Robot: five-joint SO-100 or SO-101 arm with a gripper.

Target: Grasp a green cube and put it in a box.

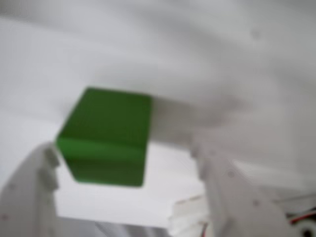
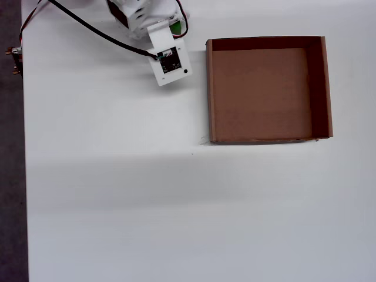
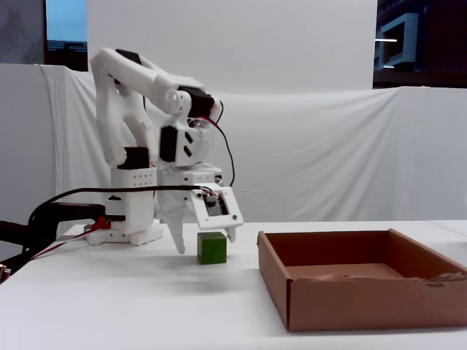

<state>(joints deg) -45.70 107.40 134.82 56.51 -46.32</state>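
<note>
End effector spread wide around green cube on tabletop; we centre it, drop lower, then close before carrying to box.

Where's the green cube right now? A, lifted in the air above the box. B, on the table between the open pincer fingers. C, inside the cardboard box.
B: the green cube sits on the table beside the box, with the pincer open around it.

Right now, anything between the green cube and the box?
Yes: in the fixed view one pincer finger separates the green cube from the box.
</note>
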